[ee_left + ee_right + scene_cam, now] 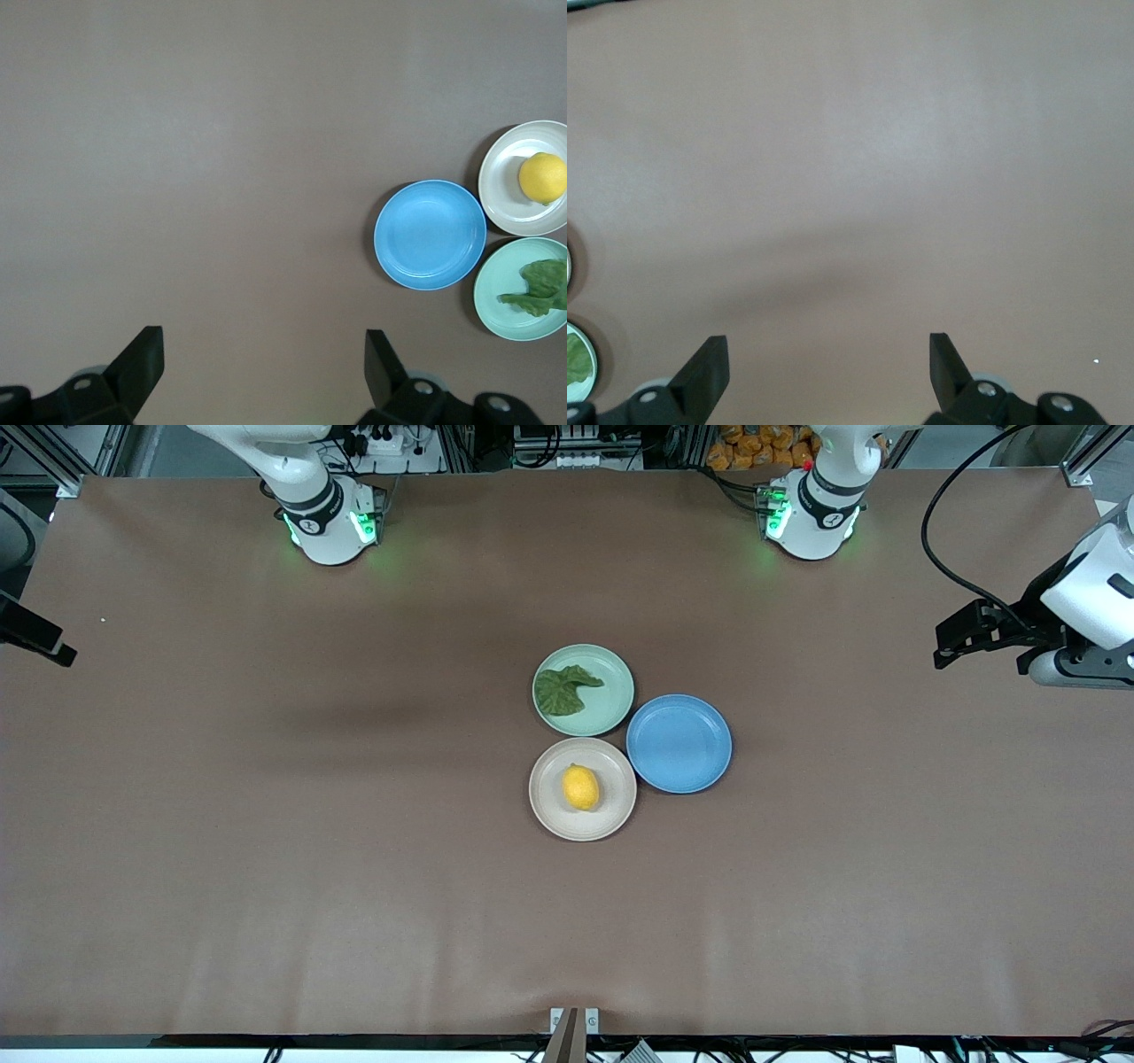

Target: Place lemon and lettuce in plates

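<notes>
The yellow lemon lies in the beige-cream plate at the table's middle. The dark green lettuce lies in the mint green plate, which touches the beige one and is farther from the front camera. Both plates also show in the left wrist view, with the lemon and the lettuce in them. My left gripper is open and empty, raised over bare table at the left arm's end. My right gripper is open and empty over the right arm's end.
An empty blue plate touches both other plates on the side toward the left arm's end; it also shows in the left wrist view. Brown table covering lies all round the plates.
</notes>
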Controlling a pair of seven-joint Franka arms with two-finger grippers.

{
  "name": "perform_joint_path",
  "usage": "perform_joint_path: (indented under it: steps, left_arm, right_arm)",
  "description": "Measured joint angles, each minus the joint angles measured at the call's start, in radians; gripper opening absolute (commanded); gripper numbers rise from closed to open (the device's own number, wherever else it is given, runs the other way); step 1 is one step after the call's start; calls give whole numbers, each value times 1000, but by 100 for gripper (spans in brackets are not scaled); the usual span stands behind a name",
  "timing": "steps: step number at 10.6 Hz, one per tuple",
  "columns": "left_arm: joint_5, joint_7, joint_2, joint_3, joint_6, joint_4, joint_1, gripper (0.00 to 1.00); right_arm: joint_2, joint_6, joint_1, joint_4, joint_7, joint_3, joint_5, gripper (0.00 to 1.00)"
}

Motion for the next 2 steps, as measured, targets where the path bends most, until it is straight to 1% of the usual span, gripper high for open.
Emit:
perform_joint_path:
  steps: [2]
  left_arm:
    - [0, 0, 0, 1, 0, 0, 1, 100]
  right_arm:
    - [-5, 0, 2, 18, 0, 0, 0, 100]
